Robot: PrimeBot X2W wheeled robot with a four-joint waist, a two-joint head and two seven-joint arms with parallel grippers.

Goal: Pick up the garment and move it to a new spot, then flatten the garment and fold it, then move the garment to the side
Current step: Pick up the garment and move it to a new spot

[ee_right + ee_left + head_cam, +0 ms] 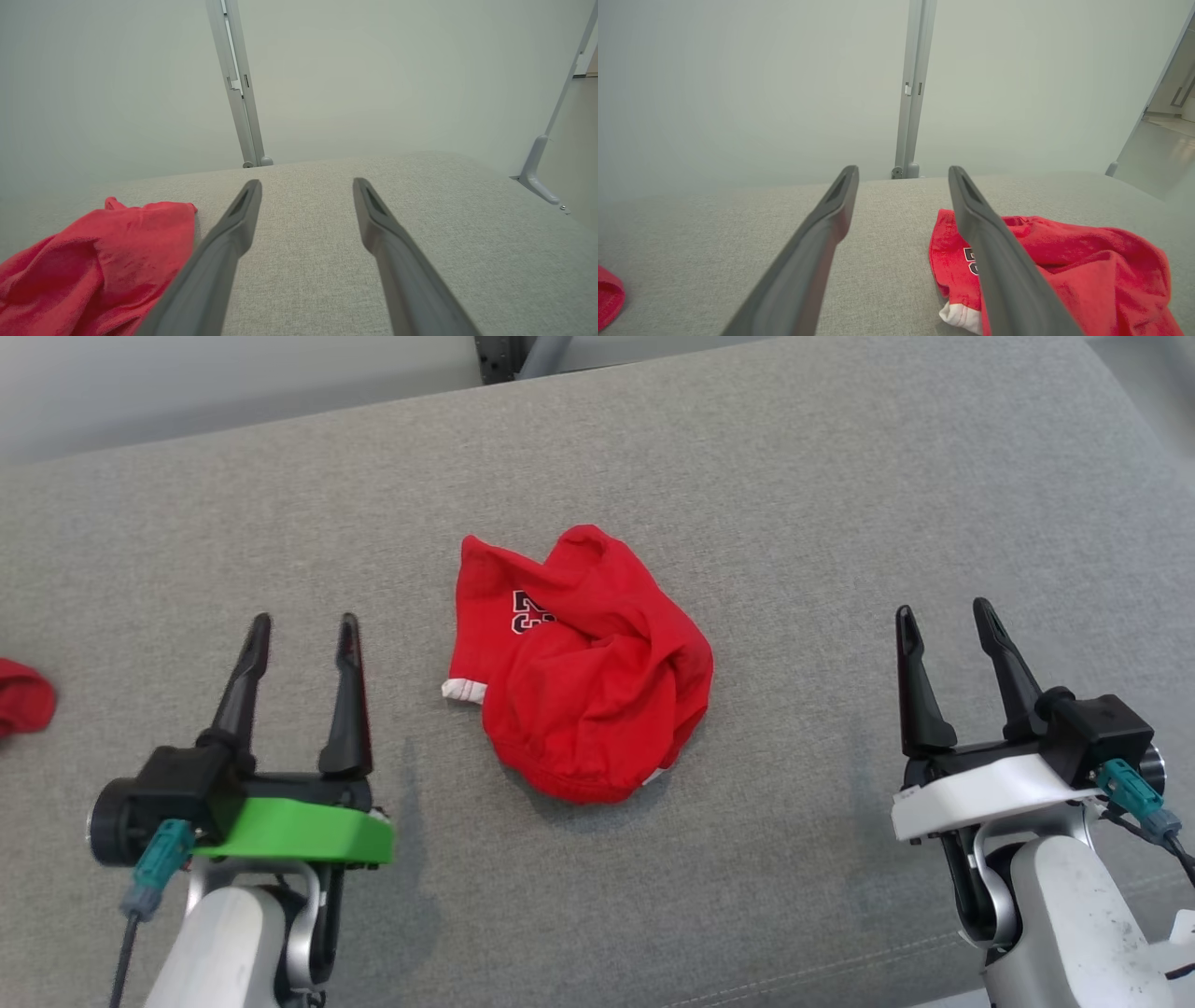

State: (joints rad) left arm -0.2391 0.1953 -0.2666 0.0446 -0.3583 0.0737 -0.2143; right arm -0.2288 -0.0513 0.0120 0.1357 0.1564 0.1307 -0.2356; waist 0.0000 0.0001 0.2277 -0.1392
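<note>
The crumpled red garment [583,672] is laid mid-frame on the grey cushion [794,476]; left end effector [303,621] and right end effector [943,609] are held spread

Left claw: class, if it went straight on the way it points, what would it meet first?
Nothing close: the left claw points over bare cushion, with the garment off to its right. Its height is unclear, so it might graze the cushion.

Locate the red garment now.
In the head view the red garment lies crumpled on the grey cushion, between the left gripper and right gripper, touching neither.
</note>
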